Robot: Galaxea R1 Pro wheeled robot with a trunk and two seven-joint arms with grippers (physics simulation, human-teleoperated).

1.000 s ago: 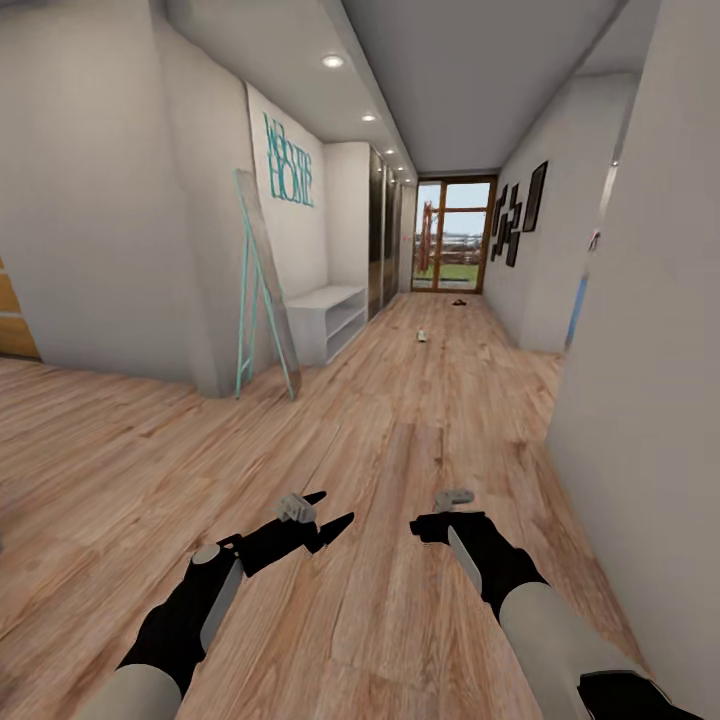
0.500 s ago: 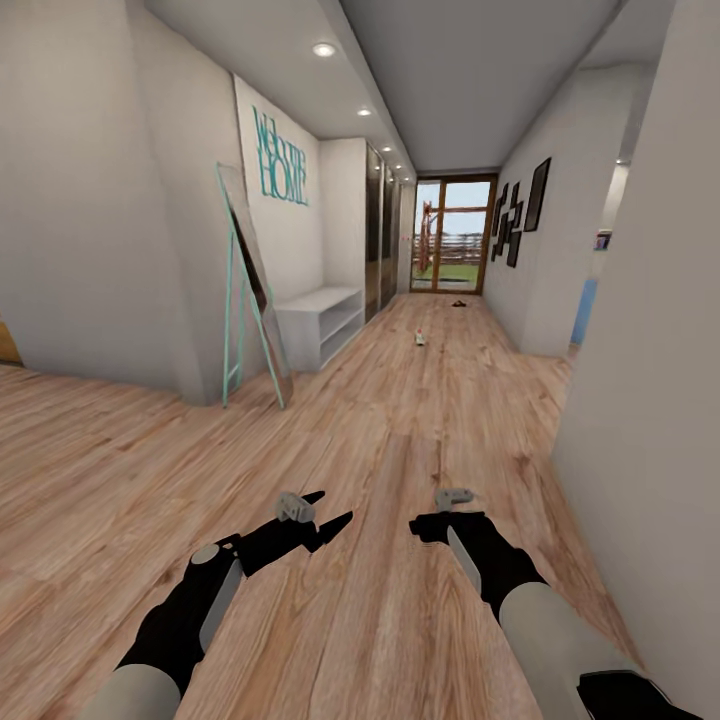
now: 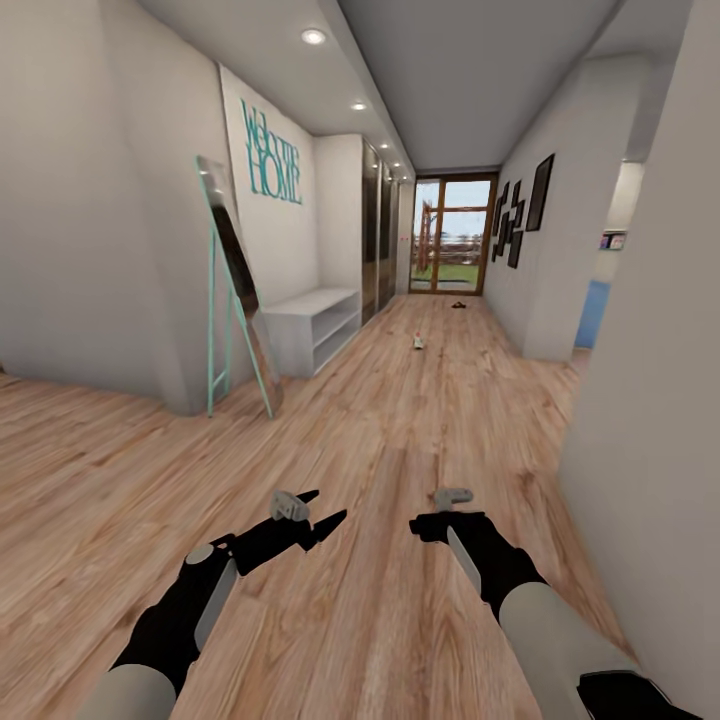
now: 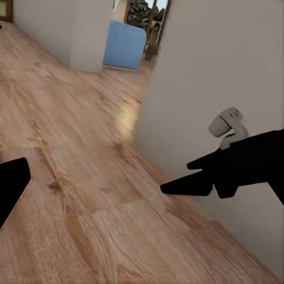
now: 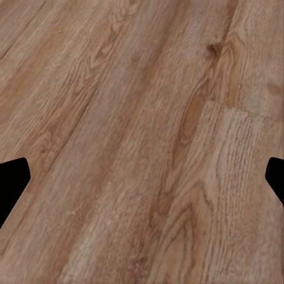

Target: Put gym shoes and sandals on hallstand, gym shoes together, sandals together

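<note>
Far down the corridor floor [image 3: 400, 420] lies a small white gym shoe [image 3: 419, 342]. Beyond it a dark sandal [image 3: 458, 304] rests near the glass door; both are too small for detail. The hallstand is in view on the left. My left gripper [image 3: 324, 508] hovers open above the planks near me. My right gripper [image 3: 418, 526] is level with it, empty, and also appears in the left wrist view [image 4: 177, 177]. In the right wrist view its fingertips [image 5: 12, 183] stand wide apart over bare wood.
The hallstand, a plain low white shelf unit [image 3: 312, 335], stands against the left wall under a teal sign. A teal-framed leaning mirror [image 3: 235, 290] is nearer on that side. A wall corner [image 3: 640, 420] juts in close on my right. A blue panel [image 3: 595, 312] shows behind it.
The whole view has advanced along the corridor: mirror and white shelf unit have slid left and look closer. Both arms hold the same pose, grippers unchanged.
</note>
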